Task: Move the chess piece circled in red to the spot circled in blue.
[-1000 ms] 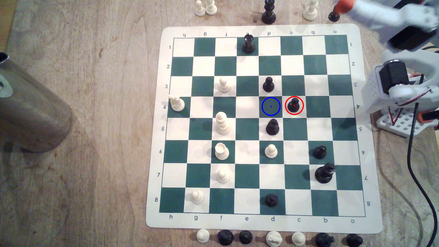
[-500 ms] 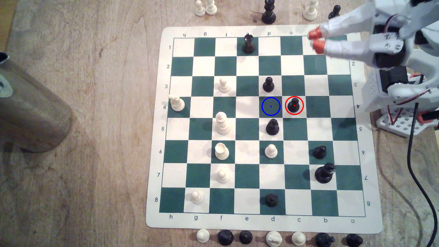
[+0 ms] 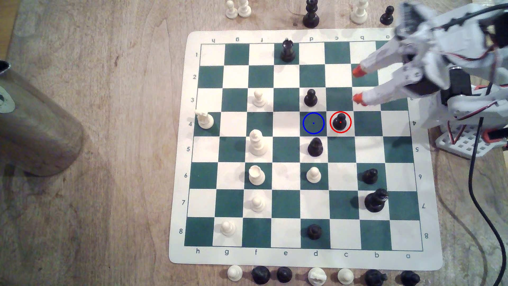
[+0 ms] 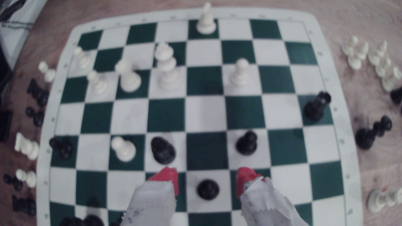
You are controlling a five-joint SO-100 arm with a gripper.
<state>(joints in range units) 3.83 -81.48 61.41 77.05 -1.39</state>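
1. Wooden tabletop (image 3: pixel 110 165) carries a green-and-white chessboard (image 3: pixel 428 258); a metal cylinder (image 3: pixel 33 123) lies at the exterior view's left edge.
2. Right of the frame's centre sits the blue-ringed dark green square (image 3: pixel 313 123), with nothing on it.
3. Just beside it, on the exterior view's right, the red-ringed black pawn (image 3: pixel 340 122) stands upright on a white square.
4. Upper right, the gripper (image 3: pixel 357 85) hangs with its red-tipped fingers (image 3: pixel 358 98) spread apart, holding nothing; in the wrist view, the pawn (image 4: pixel 207 189) shows between them.
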